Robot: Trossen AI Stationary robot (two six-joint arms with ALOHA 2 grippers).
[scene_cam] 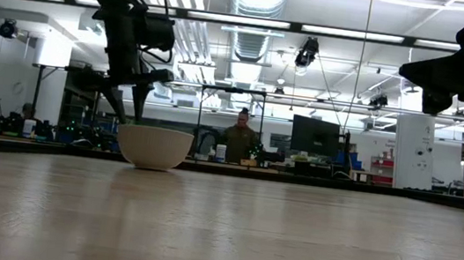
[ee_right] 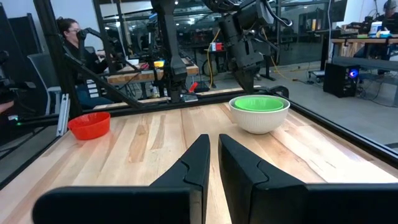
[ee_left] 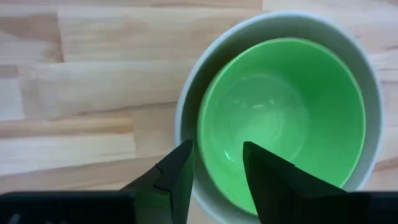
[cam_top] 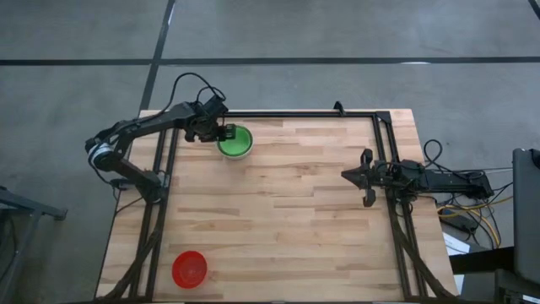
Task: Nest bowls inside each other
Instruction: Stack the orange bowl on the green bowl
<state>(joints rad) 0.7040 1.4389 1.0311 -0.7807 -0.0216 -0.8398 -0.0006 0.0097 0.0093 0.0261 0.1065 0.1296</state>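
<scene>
My left tool [cam_top: 226, 133] hangs over the far left part of the counter [cam_top: 287, 211], just above the far-left rim of the white-grey bowl [ee_left: 186, 106]. Its fingers [ee_left: 177, 180] are parted, one on each side of that rim line, and they grip nothing; in the left wrist view the gap between them is clear and only the bowl's wall shows behind it. A bright green bowl [ee_left: 280, 118] sits nested inside the white-grey one, a little off centre so that a thin crescent of pale wall shows along one side. Whether more green bowls lie stacked under the top one I cannot tell, since only one green rim is plain from here.

From the low view the white-grey bowl stands upright and flat on the wood, with my left fingers ending just above its rim and not pressing on it.

The red bowl [cam_top: 189, 268] stands alone at the near left corner of the counter, well apart from the nested pair and upright.

My right tool [cam_top: 368, 177] waits at the right side of the counter, off the surface, its fingers [ee_right: 196, 165] drawn close together with only a narrow slit between them, holding nothing.

A person [scene_cam: 240, 138] sits in the room beyond the counter.
</scene>
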